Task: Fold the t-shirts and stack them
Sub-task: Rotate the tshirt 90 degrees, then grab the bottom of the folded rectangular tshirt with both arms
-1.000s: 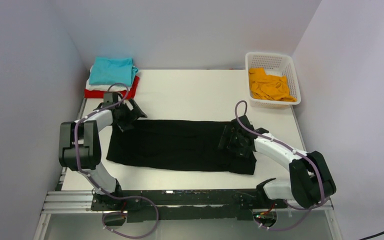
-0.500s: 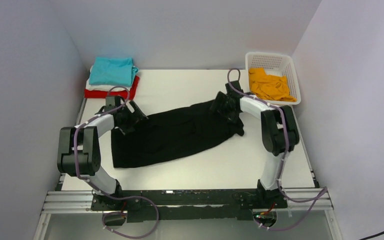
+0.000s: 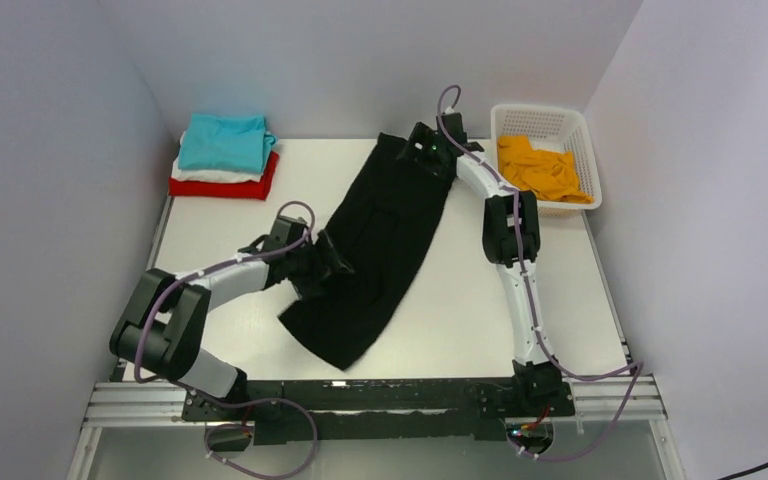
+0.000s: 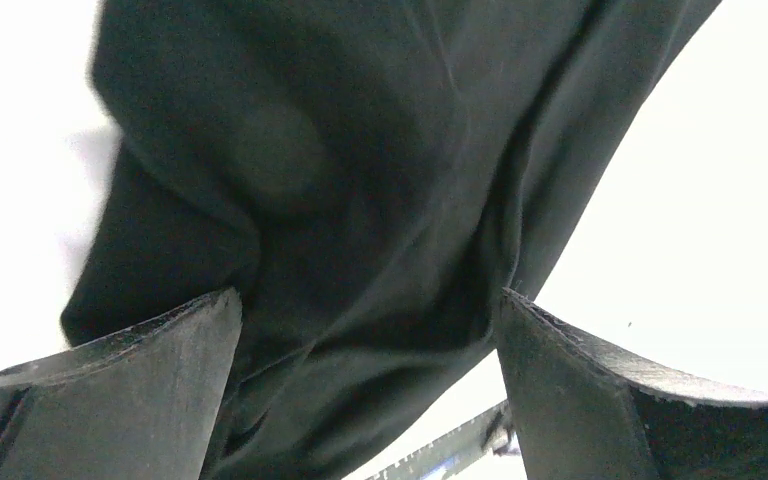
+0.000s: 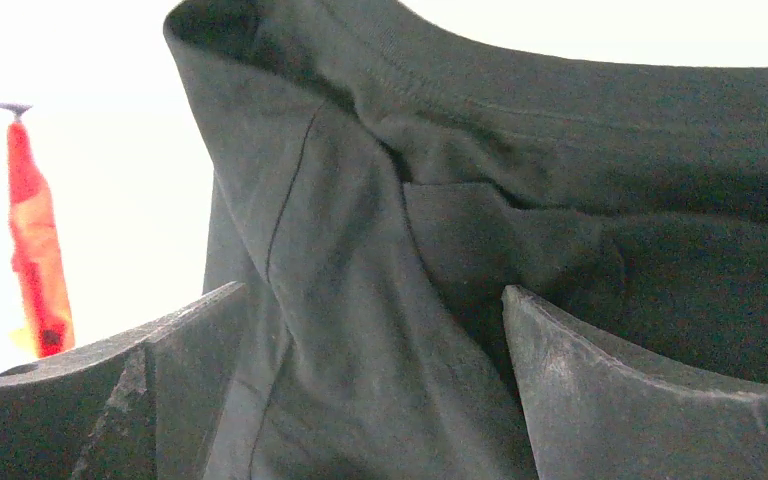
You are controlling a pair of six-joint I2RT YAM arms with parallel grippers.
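Observation:
The large black t-shirt [image 3: 380, 230] lies as a long strip running diagonally from the far middle of the table to the near middle. My right gripper [image 3: 415, 150] is at its far end and stands open around the cloth near the collar [image 5: 560, 100]. My left gripper [image 3: 318, 268] is at the strip's left edge, halfway along, with bunched black cloth [image 4: 360, 150] between its fingers. In both wrist views the jaws stand apart with cloth filling the gap, for the left gripper [image 4: 370, 320] and the right gripper [image 5: 370, 320]. A folded stack of teal [image 3: 222, 142], white and red [image 3: 225, 187] shirts sits at the far left.
A white lattice basket [image 3: 587, 150] at the far right holds a crumpled orange shirt [image 3: 535, 170]. The right arm stretches far forward beside the basket. Grey walls close in the left, back and right. A metal rail [image 3: 380, 400] runs along the near edge.
The black shirt has swung from lying across the table to a diagonal. My right gripper carried its end to the far middle. My left gripper moved nearer and rightward with its end.

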